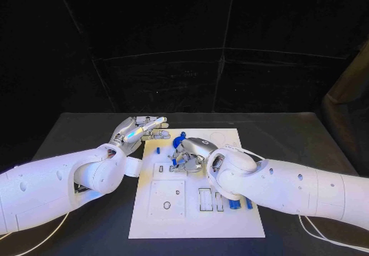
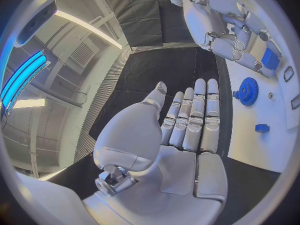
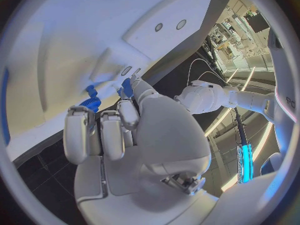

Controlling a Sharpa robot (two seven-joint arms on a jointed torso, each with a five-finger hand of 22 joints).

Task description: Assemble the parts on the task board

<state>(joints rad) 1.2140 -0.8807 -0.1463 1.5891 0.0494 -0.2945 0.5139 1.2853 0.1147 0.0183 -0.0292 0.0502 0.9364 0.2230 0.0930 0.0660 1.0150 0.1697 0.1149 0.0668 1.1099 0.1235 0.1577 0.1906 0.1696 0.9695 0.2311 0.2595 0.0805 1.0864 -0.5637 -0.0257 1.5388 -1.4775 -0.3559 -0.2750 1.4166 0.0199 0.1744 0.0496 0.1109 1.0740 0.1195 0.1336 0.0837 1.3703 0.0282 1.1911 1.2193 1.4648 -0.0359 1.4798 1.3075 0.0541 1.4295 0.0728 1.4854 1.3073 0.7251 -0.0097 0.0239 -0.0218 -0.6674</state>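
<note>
1. The white task board [image 1: 196,218] lies lengthwise in the middle of the black table [image 1: 285,130], with dark tabletop showing along its left, right and far edges.
2. The right hand [image 1: 190,153] is over the board's upper half, reaching in from its right edge; the right wrist view shows its fingers [image 3: 103,132] curled down toward the board's surface.
3. A small blue part [image 3: 127,87] sits at the fingertips of the right hand, apparently pinched, with a blue toothed piece [image 3: 91,104] just beside the curled fingers; the grip itself is partly hidden.
4. The left hand [image 1: 138,130] hovers at the board's far-left corner, over the tabletop just beside the edge.
5. In the left wrist view the left hand's fingers [image 2: 195,117] lie straight and together, the thumb apart, holding nothing.
6. A blue gear [image 2: 248,91] stands on the board near its far edge, and a smaller blue piece [image 2: 262,128] lies close by.
7. More blue parts [image 1: 233,204] stand by the slots near the right edge, partly under the right forearm.
8. The board's near end shows recesses and an open white margin
</note>
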